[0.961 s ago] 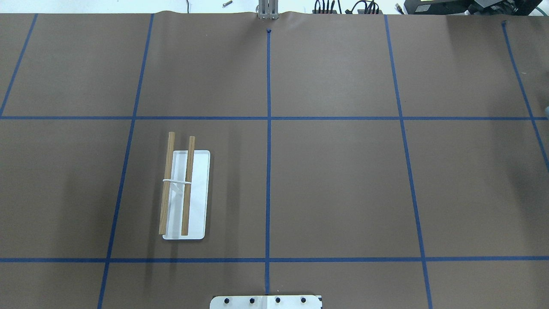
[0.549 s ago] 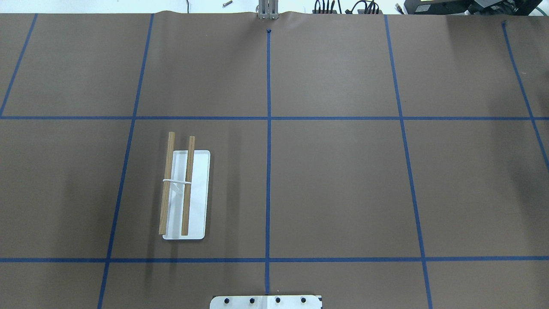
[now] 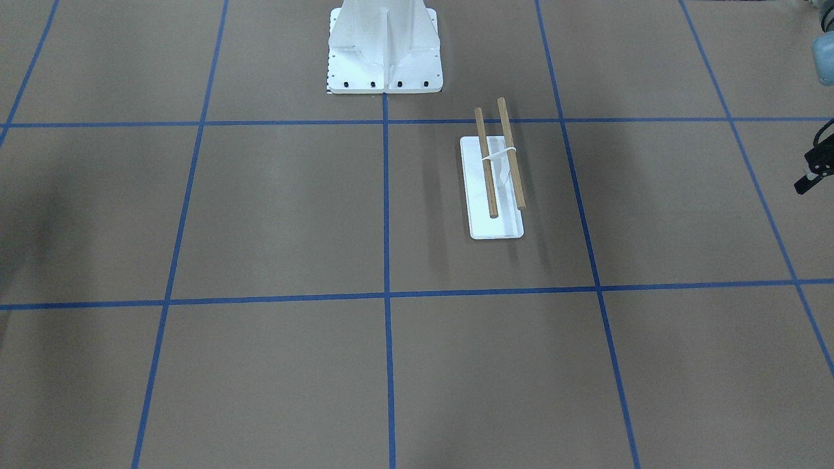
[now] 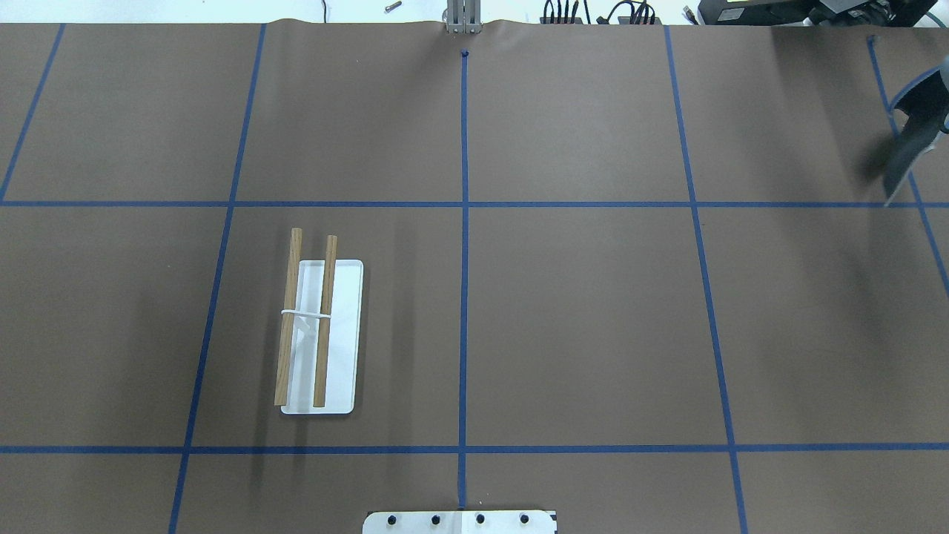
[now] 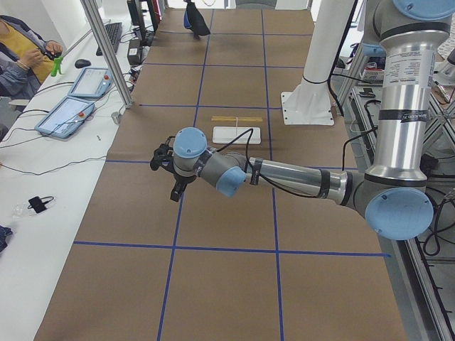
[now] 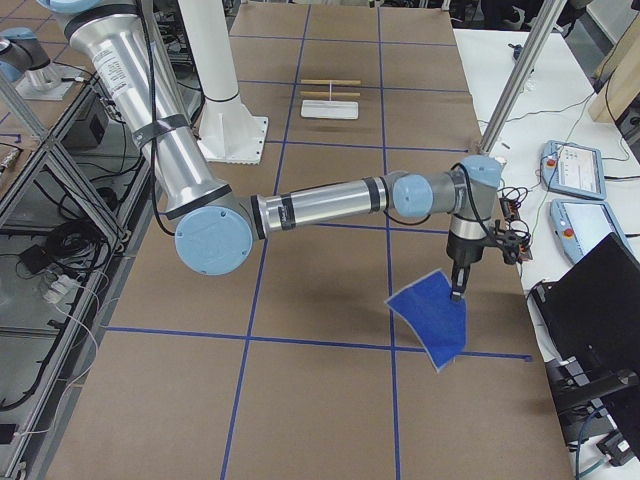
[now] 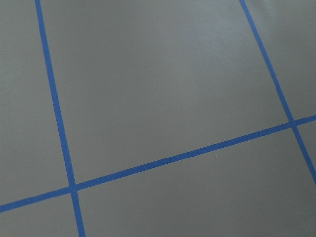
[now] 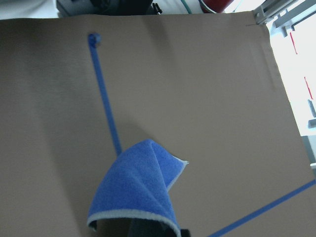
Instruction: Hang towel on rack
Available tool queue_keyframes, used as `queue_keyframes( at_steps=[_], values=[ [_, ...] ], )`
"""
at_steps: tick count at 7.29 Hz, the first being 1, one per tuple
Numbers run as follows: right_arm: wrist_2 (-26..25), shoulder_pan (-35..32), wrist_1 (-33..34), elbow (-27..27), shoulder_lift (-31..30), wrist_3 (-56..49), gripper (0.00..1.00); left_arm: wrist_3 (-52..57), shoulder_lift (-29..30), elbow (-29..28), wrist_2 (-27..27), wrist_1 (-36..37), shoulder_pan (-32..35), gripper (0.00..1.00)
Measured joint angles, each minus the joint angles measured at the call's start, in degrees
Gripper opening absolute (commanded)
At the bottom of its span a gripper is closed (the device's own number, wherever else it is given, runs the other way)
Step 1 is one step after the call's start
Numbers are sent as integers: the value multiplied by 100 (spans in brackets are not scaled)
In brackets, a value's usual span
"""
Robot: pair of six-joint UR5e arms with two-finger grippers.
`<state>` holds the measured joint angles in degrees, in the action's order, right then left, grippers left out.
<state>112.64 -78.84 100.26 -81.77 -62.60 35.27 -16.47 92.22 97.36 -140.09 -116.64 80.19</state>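
Note:
The rack (image 4: 324, 319) stands left of the table's centre line, two wooden dowels over a white base plate (image 3: 496, 225), with nothing on it. The towel (image 6: 432, 320) hangs in the air, bright blue on one side, from my right gripper (image 6: 459, 290), which is shut on its top corner. It also shows in the right wrist view (image 8: 143, 192) and, dark grey, at the right edge of the overhead view (image 4: 913, 141). My left gripper (image 5: 175, 190) hovers over bare table far left of the rack. I cannot tell whether it is open.
The white bolted pedestal (image 3: 384, 52) stands at the robot's side of the table. Brown paper with blue tape lines covers the table (image 4: 578, 326). A seated operator (image 5: 21, 57) and tablets (image 5: 71, 114) are on the side bench. A laptop (image 6: 600, 300) sits near the right arm.
The towel has come into the overhead view at its right edge, where it did not show before. The rack has not moved.

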Motion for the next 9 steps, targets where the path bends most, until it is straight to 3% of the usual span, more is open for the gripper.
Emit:
queue_keyframes(
  at_steps=[2,4,7,9],
  values=[
    [514,367,1018,-1048,404,1434,0,-1470,455,61,-28,-336,-472,99],
    [809,853,1560,-1775,959,3047,0,-3289,1101,74,-11,-869,-942,99],
    [898,1413,1808,-1922,1933,4805,0,-5622,2120,282,66,-1052,-1716,99],
    [1100,1581,1851,-1842,2531,5721,0,-7530,2632,446,586,-1149,-2413,98]
  ],
)
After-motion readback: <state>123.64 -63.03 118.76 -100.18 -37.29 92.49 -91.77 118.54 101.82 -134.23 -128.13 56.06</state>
